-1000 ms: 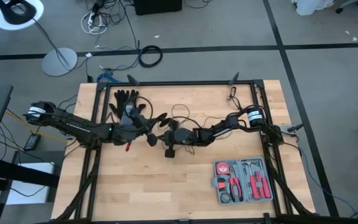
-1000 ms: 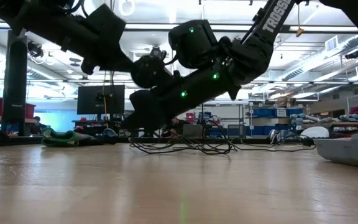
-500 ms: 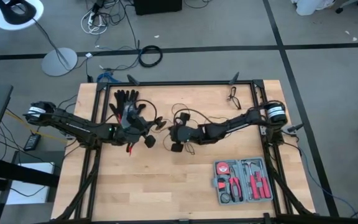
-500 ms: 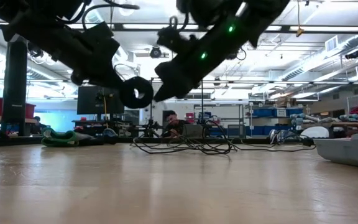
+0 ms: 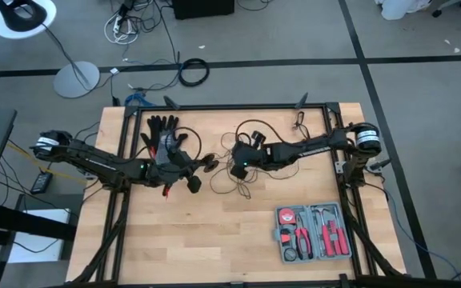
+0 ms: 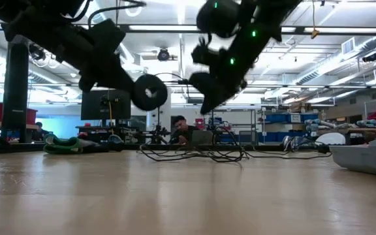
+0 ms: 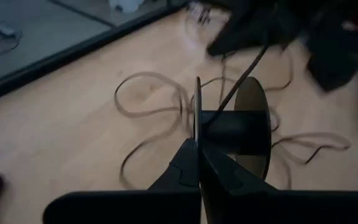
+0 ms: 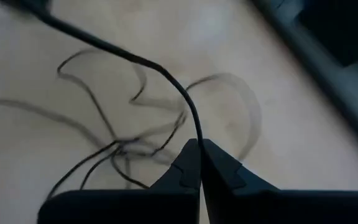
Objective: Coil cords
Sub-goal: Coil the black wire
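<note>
Holding the small round black spool (image 7: 229,134) by its rim, the left hand (image 5: 190,170) hangs above the middle of the tabletop (image 5: 174,240), its fingers pinched tight on the spool's edge; in the low view the spool (image 6: 150,92) is clearly off the wood. Just beside it, the right hand (image 5: 238,164) is clamped on the thin black cord (image 8: 166,78), which rises from its closed fingertips and runs off toward the other arm. Most of the cord (image 5: 250,136) lies in loose, irregular loops on the tabletop around and under the right hand, a low tangle in the low view. By my judgement the coiling has barely begun: both ends of a working length are in hand, but no neat turns show on the spool or on the wood, and nearly all the slack remains to be gathered.
</note>
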